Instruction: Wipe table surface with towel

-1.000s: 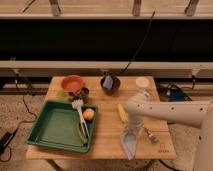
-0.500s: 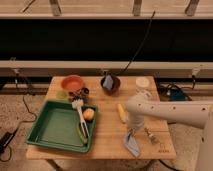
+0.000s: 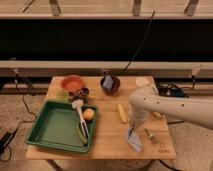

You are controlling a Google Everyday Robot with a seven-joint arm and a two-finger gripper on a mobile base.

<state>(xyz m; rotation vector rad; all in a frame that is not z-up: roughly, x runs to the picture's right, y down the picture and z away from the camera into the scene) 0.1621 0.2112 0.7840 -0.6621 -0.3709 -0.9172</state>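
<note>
A pale blue-grey towel lies on the wooden table near its front right edge, with its upper tip raised. My gripper points down from the white arm, which reaches in from the right. It is directly over the towel's upper end and shut on it. The rest of the towel rests on the table surface.
A green tray at the front left holds a white brush and an orange ball. A yellow item lies left of the gripper and a small object to its right. An orange bowl, a dark bowl and a white disc stand at the back.
The gripper and the towel have shifted slightly to the right and a little away from the front edge. Everything else is where it was.
</note>
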